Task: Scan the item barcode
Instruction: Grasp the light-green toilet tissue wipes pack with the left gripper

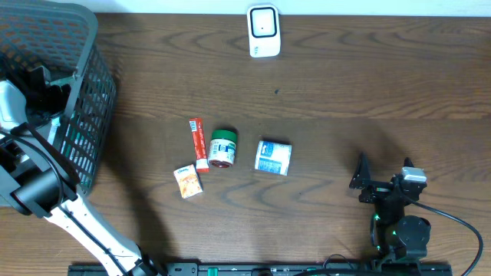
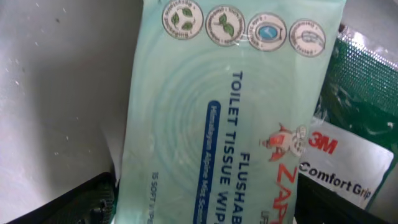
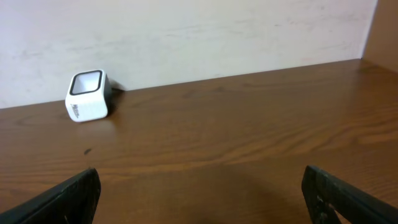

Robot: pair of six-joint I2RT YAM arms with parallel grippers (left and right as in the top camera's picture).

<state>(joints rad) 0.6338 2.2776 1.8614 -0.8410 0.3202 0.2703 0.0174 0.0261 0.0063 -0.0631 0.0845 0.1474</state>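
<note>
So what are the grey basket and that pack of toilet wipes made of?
The basket looks like moulded plastic, dark grey and matte: a stiff lattice of thin bars. The wipes pack seems soft plastic film, pale green with a slight sheen, printed directly.

Dark wood table (image 1: 322,115), pale wall (image 3: 186,31) behind. Grey mesh basket (image 1: 92,115) at left edge. Mid-table: orange packet (image 1: 189,182), red sachet (image 1: 199,143), green-capped jar (image 1: 222,149) just beside sachet, blue/white pack (image 1: 273,157) apart. Green 3M Comfort Grip pkg (image 2: 348,162), partly hidden.
</note>
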